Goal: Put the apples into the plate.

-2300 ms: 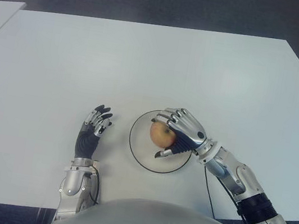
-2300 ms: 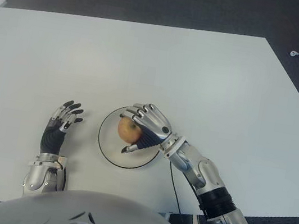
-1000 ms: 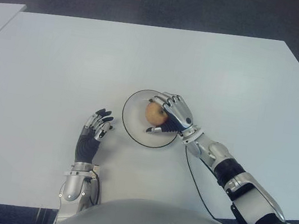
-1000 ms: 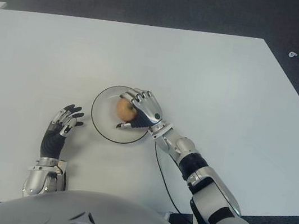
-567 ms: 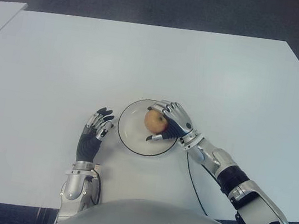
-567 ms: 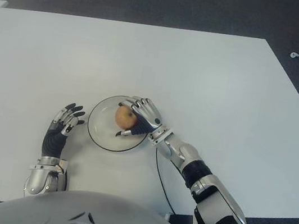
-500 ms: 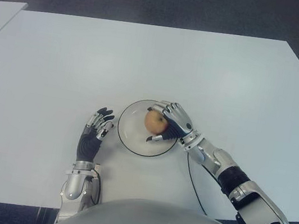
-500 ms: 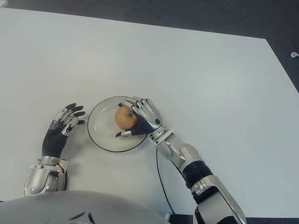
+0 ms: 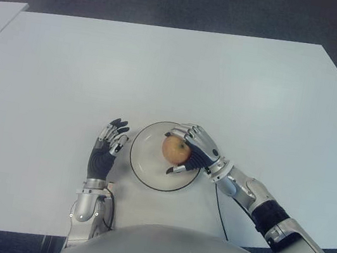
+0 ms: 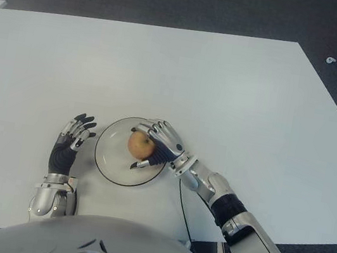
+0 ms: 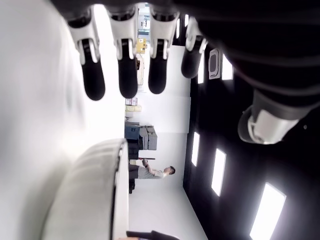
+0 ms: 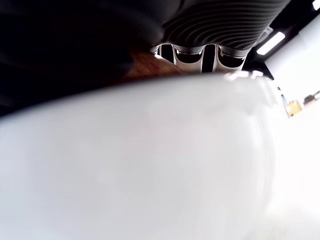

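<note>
The right hand (image 9: 195, 150) is clamping the apple (image 9: 174, 149) over the plate (image 9: 143, 167) — the left hand (image 9: 106, 149), fingers spread and holding nothing, is held just left above the white table (image 9: 165, 68).

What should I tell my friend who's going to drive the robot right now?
Right hand: fingers wrapped around the apple, holding it over the middle of the plate. Whether the apple touches the plate cannot be told.
Left hand: open, holding nothing, just left of the plate above the white table.
Done: the apple has reached the plate.
Left: open the right hand's fingers, let go, and pull the hand away. No other apple is in view.
</note>
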Action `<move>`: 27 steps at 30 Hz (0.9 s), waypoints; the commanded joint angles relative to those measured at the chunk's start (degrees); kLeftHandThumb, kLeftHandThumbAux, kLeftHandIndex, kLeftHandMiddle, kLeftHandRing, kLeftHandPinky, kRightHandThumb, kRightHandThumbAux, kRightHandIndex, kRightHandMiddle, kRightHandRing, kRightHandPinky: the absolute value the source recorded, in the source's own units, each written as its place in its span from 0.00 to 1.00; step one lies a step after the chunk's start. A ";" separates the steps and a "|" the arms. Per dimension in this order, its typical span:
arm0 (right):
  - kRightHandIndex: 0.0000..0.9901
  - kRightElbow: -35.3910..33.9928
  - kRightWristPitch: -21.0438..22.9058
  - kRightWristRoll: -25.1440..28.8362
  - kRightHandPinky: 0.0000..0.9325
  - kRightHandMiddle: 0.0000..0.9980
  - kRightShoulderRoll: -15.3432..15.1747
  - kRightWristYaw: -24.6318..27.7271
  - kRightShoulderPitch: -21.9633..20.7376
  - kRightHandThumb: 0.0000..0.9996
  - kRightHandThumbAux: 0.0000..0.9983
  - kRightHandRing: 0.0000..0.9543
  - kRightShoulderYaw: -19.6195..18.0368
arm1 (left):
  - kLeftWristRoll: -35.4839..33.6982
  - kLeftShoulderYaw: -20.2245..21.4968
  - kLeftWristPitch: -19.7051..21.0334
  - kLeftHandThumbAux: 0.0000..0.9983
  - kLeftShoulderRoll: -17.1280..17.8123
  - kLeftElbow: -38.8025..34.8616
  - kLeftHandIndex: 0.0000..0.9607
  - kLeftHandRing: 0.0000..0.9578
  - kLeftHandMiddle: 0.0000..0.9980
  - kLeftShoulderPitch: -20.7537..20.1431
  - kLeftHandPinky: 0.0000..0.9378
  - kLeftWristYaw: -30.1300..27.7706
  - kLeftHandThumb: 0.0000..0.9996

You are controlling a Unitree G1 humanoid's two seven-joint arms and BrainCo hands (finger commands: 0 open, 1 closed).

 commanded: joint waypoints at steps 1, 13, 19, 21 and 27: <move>0.16 0.61 0.20 -0.14 0.17 0.25 -1.08 3.53 1.92 0.40 0.44 0.21 -0.37 | 0.22 -0.31 0.97 0.50 0.17 2.22 0.17 0.27 0.22 0.06 0.33 -0.09 0.26; 0.00 -6.20 -3.83 5.46 0.00 0.01 -3.09 7.49 4.55 0.21 0.24 0.00 -6.16 | 3.66 0.52 -3.21 0.47 -0.54 5.82 0.16 0.20 0.19 -1.73 0.21 3.05 0.21; 0.00 -4.36 -7.66 8.33 0.00 0.00 -1.75 7.46 3.86 0.17 0.23 0.00 -8.38 | 5.41 0.62 -4.82 0.47 -0.64 7.71 0.16 0.18 0.17 -2.87 0.20 5.03 0.20; 0.00 -4.44 -8.50 12.19 0.00 0.00 -1.56 10.04 3.47 0.14 0.20 0.00 -9.41 | 5.95 0.56 -4.44 0.47 -0.69 7.51 0.15 0.17 0.16 -3.01 0.21 5.64 0.19; 0.00 -5.40 -9.65 24.67 0.00 0.00 -1.74 20.09 4.11 0.12 0.17 0.00 -11.11 | 6.05 0.22 -4.32 0.48 -0.58 7.95 0.15 0.17 0.16 -3.45 0.21 6.03 0.18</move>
